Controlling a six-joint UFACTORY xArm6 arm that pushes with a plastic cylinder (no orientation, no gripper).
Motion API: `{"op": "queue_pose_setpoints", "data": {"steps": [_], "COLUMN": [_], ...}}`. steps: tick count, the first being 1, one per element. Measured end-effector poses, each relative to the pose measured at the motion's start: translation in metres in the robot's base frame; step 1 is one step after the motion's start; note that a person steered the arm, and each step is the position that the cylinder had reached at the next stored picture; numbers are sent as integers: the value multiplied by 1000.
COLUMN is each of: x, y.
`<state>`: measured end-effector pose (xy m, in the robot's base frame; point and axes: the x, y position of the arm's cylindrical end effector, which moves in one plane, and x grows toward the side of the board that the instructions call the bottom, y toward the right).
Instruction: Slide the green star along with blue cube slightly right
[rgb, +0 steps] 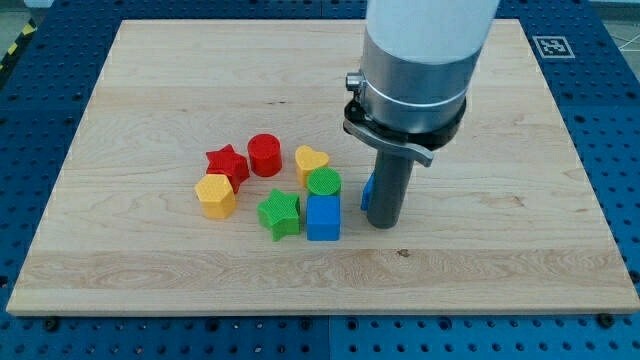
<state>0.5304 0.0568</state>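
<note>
**Our rod stands to the right of the blue cube, with the cluster on its left**

We see our arm come down from the view's top as a wide grey-and-white cylinder, narrowing to the dark rod. Our tip (382, 224) rests on the wooden board (500, 250), just to the view's right of the blue cube (323, 218) and apart from it by a narrow gap. The rod carries nothing and grips nothing; it is a bare pusher, touching none of the task's blocks as far as we can tell.

The green star (279, 214) lies immediately to the view's left of the blue cube, the two side by side with a small gap between them. Above the cube sits a green cylinder (323, 183), close against its top edge. A yellow heart (311, 160) lies just above that cylinder.

Behind the rod, on its left edge, a sliver of another blue block (367, 189) shows; most of it is hidden, so we cannot make out its shape.

Further to the view's left, a red cylinder (265, 154) stands beside a red star (227, 162), and a yellow hexagonal block (215, 195) sits just below the red star, touching or nearly touching it.
</note>
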Motion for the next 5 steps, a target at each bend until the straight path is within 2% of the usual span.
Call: {"op": "queue_pose_setpoints", "data": {"steps": [1, 2, 4, 5], "x": [10, 48, 75, 43], "y": [-1, 17, -125, -152]}}
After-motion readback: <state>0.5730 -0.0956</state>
